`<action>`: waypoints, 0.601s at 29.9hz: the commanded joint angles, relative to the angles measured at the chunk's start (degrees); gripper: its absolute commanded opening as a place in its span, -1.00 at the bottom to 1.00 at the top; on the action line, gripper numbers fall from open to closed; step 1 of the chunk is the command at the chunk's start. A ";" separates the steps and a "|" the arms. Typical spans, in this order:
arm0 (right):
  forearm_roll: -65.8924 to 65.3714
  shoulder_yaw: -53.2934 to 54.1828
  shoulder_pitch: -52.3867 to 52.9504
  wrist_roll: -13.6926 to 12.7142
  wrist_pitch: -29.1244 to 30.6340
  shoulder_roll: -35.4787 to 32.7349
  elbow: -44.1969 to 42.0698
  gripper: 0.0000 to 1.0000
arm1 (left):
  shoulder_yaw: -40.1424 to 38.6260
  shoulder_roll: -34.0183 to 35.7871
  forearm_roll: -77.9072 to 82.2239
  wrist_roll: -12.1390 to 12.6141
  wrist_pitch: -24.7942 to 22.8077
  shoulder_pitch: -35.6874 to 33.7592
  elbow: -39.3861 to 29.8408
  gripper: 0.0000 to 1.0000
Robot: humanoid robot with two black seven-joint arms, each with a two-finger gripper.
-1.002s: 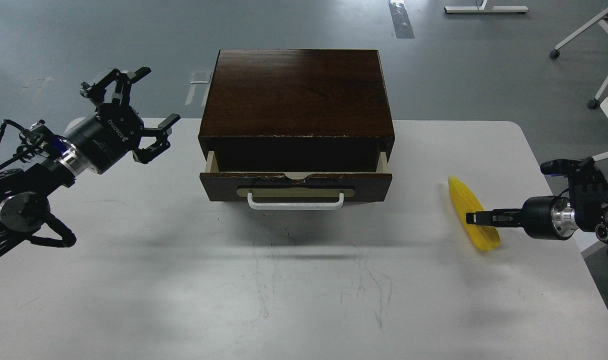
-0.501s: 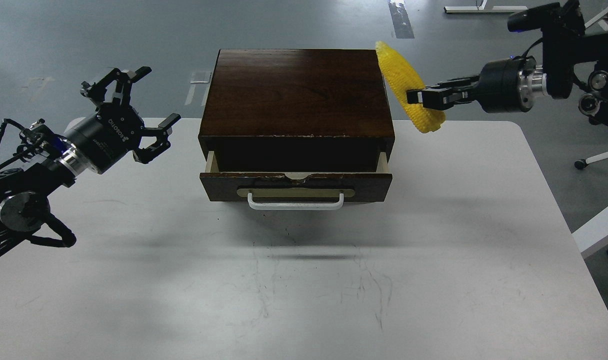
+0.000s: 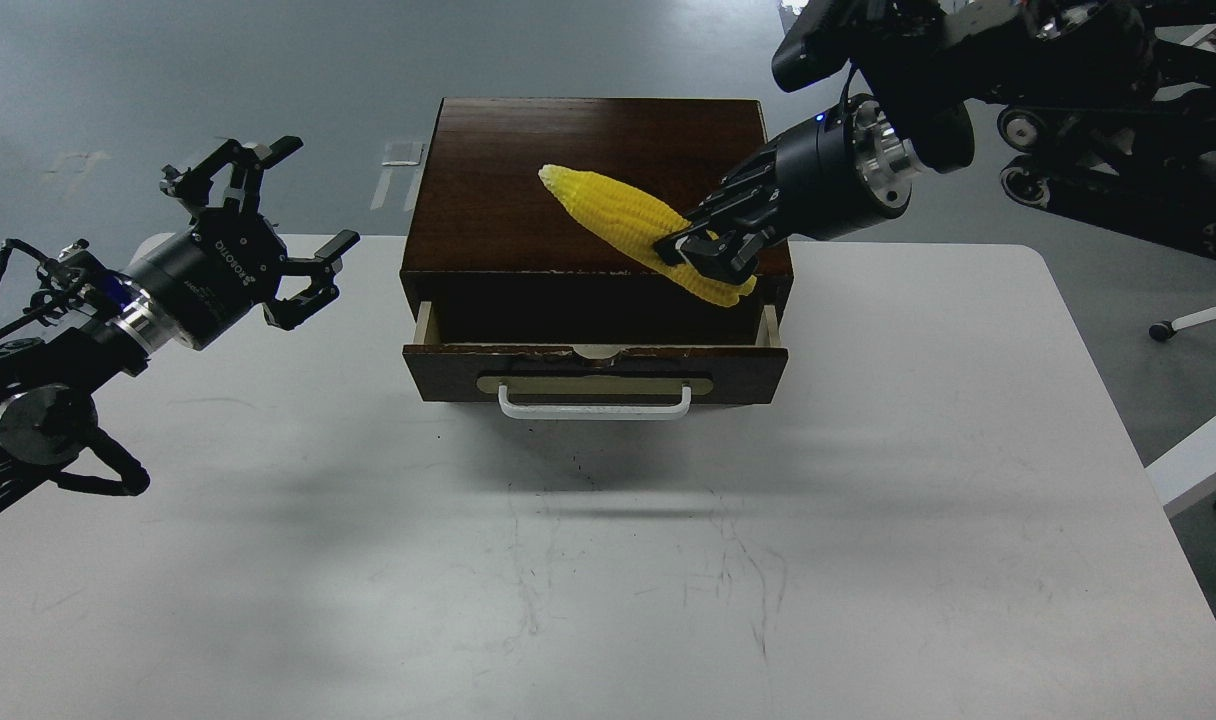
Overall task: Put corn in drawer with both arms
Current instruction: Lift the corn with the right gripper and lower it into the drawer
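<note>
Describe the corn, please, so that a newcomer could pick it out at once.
Find the dark wooden box at the back of the white table. Above its right half, the right gripper holds the corn, the only bright yellow thing here, tapering to a point.

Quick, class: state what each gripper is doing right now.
Left gripper: open, holding nothing.
Right gripper: closed on the corn.

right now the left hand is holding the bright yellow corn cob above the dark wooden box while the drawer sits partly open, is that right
Not quite: the head view shows the right hand holding the bright yellow corn cob above the dark wooden box. The left hand is open and empty, off to the box's side. The drawer does sit partly open.
</note>
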 commanded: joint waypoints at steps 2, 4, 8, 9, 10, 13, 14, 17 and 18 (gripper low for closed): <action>-6.98 -0.43 0.28 0.00 -5.40 2.46 -0.09 -0.97 | -0.01 0.87 -0.01 0.00 0.00 0.00 -0.10 0.96; -9.71 -0.61 0.28 0.00 -6.64 3.34 -0.09 -0.97 | 0.08 0.88 -0.01 0.00 0.00 0.09 -0.19 0.96; -12.27 -0.96 0.19 0.00 -8.75 4.65 -0.09 -0.97 | 0.08 0.97 0.08 0.00 0.00 0.00 -0.19 0.96; -12.36 -2.00 0.11 0.00 -9.45 5.18 -0.09 -0.97 | 0.08 0.97 0.08 0.00 0.00 0.00 -0.19 0.96; -12.36 -2.45 0.10 0.00 -9.81 5.45 -0.09 -0.97 | 0.08 0.97 0.08 0.00 0.00 0.09 -0.19 0.96; -12.36 -4.38 -0.42 0.00 -10.95 6.06 -0.17 -0.95 | 0.17 0.97 0.08 0.00 0.00 0.09 -0.19 0.96; -12.45 -4.99 -0.77 0.00 -11.30 6.07 -0.26 -0.94 | 0.17 0.97 0.08 0.00 0.00 0.09 -0.19 0.96; -12.45 -5.70 -1.91 0.00 -11.39 6.07 -0.61 -0.88 | 0.17 1.05 0.08 0.00 0.00 0.09 -0.19 0.96; -12.45 -5.70 -2.18 0.00 -11.39 6.07 -0.61 -0.87 | 0.17 1.05 0.08 0.00 0.00 0.09 -0.19 0.96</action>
